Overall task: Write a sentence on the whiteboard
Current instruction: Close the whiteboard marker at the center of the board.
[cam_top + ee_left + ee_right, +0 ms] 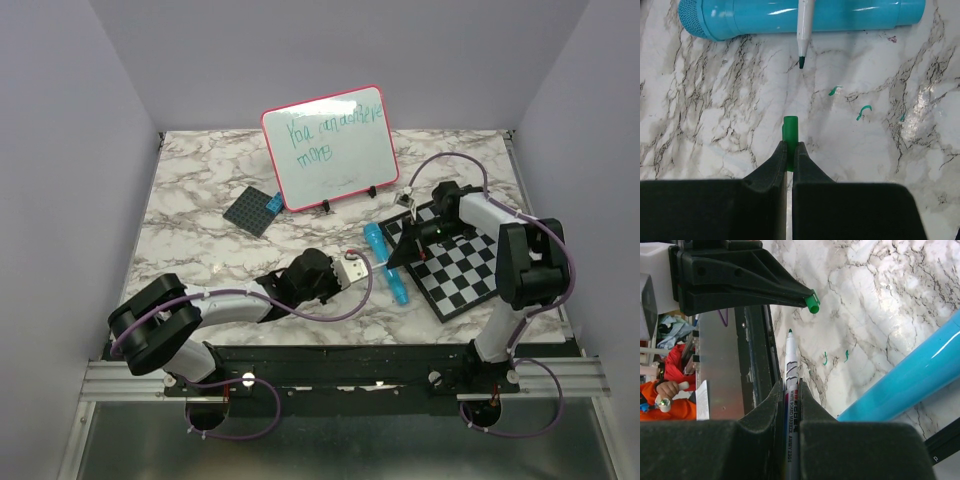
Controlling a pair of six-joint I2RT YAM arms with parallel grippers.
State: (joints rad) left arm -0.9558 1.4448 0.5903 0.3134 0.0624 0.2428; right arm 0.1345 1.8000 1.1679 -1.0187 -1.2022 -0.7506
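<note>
Green-teal scrawl in two lines: the sentence (330, 135) is on the whiteboard (345, 170), which stands propped and tilted back at the far middle of the marble tabletop (200, 210), well apart from both arms. The writing looks done, so the step in hand reads as recapping. The left pincer (790, 146) is clamped tight on a small green cap (790, 125). The right pincer (791, 390) is closed around the white marker (790, 365), whose bare dark tip faces the cap, near but apart, and sits a shade to one side of it in the left wrist view. Next move, as I judge it: bring tip and cap onto one axis, then press them together along that line (a small target, and both pieces seem held off the surface, so any tilt could send the tip scraping the cap rim or skidding past). Around them, a teal cylinder (740, 20) lies on the tabletop just beyond the gap, with the marker barrel crossing in front of it. It sits beside the checkered board (465, 270) and would crowd a low approach from the right. Two small green smears (862, 111) mark the marble near the tip. A dark square plate (250, 212) with a blue bit on it lies left of the whiteboard, out of the way. How deep the cap sits between the left fingers I cannot tell.
</note>
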